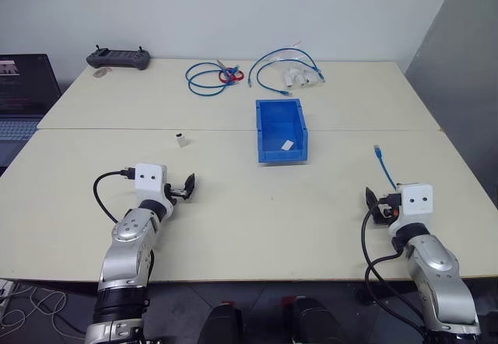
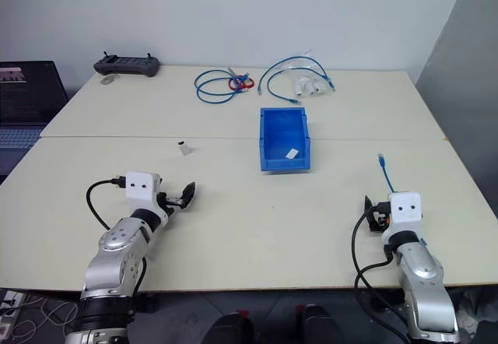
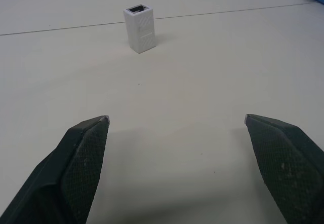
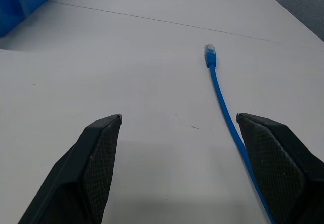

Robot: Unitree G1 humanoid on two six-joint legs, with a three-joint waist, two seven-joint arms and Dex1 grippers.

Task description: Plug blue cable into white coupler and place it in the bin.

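2 cream tabletops (image 1: 233,204) butted edge to edge, seam running across between them. Plain white wall (image 1: 233,9) directly behind the far top. Grey panel (image 1: 459,71) angling in on the right. Laptop (image 1: 23,95) on a lower surface left of the tables, screen lit. Dark floor (image 1: 257,297) below the near edge, loose white wires (image 1: 23,301) at bottom left. Lighting flat and even, shadows soft.

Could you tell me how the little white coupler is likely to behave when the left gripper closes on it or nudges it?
The white coupler stands upright on its small end, so a sideways nudge would probably tip it. It looks like rigid plastic, likely stiff and light. The open left gripper is apart from it, and its textured fingers should probably hold the ribbed sides.
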